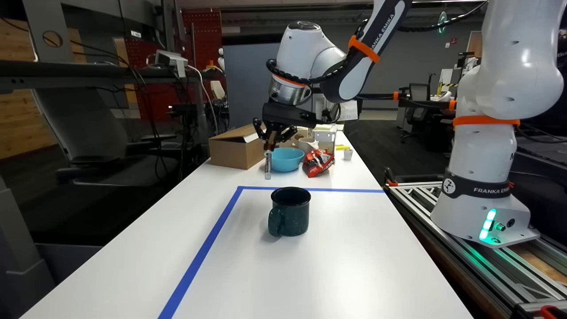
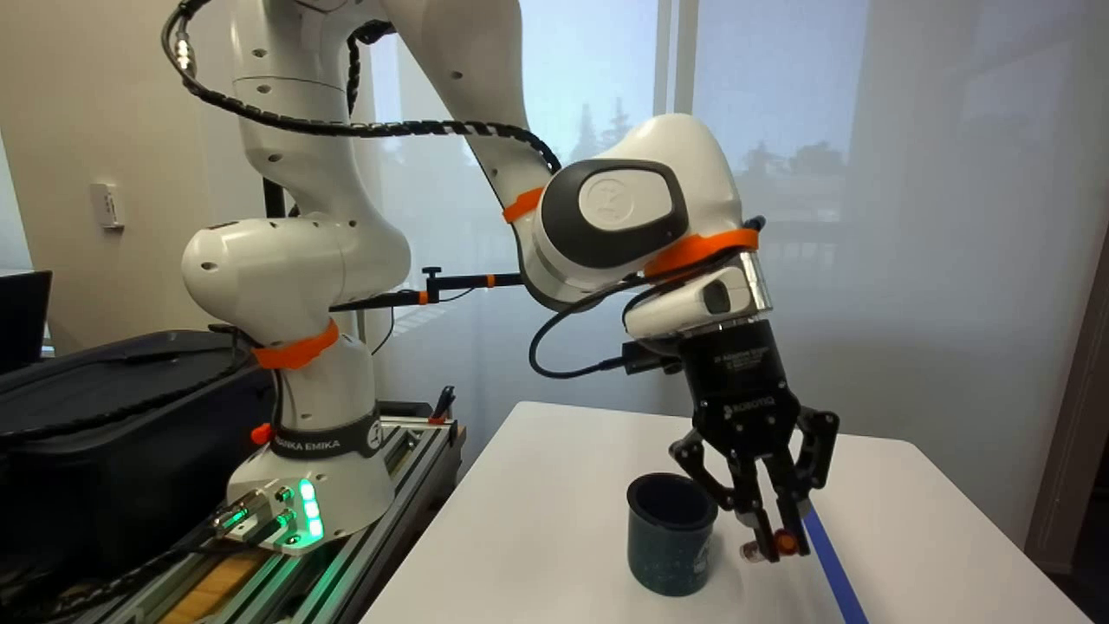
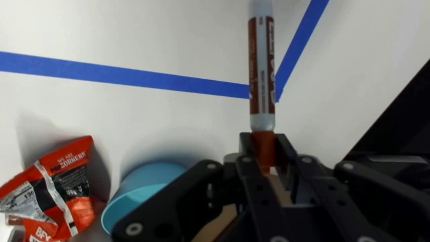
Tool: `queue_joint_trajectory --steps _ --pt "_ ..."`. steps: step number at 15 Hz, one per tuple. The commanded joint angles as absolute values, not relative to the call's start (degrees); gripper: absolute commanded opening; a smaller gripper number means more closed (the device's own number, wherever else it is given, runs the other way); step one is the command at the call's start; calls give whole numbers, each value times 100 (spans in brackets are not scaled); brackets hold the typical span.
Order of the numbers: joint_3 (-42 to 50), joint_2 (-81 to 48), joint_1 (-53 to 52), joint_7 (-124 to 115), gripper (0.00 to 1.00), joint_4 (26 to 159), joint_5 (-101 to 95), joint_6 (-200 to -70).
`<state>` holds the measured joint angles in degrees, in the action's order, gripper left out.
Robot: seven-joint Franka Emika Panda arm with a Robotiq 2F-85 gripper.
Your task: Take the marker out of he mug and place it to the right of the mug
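Gripper (image 3: 263,140) was narrowed down on the marker (image 3: 262,65), holding its red end right of centre in the wrist view; pale end pointed at that frame's top edge. Mug (image 1: 290,215) was upright on the table (image 1: 354,270), mid-frame in an exterior view, marker (image 1: 268,165) up and left of it there. In an exterior view the marker (image 2: 786,542) showed lower right, just right of the mug (image 2: 671,542), with a gap between. So extraction: done. Placement: not yet; marker was held and looked clear of the table, though contact was hard to rule out. What was left, I judged: settle which side was "right" (the exterior views disagreed), lower, let go, back off. A bit past half, I figured. Further out: tape (image 3: 124,76) crossed the wrist frame's upper half; bowl (image 3: 144,185) and bag (image 3: 57,191) sat lower left.
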<state>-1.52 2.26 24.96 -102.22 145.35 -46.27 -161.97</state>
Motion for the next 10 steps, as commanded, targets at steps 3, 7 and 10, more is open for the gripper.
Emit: queue_joint_trajectory --steps 3,7,10 --pt "-259 -1170 2496 -10048 5 13953 -3650 -16443" --pt "-331 -1813 2492 -10092 5 13497 -3609 -16383" --pt "-35 -2030 2204 -10376 12 13171 -4255 -16097"
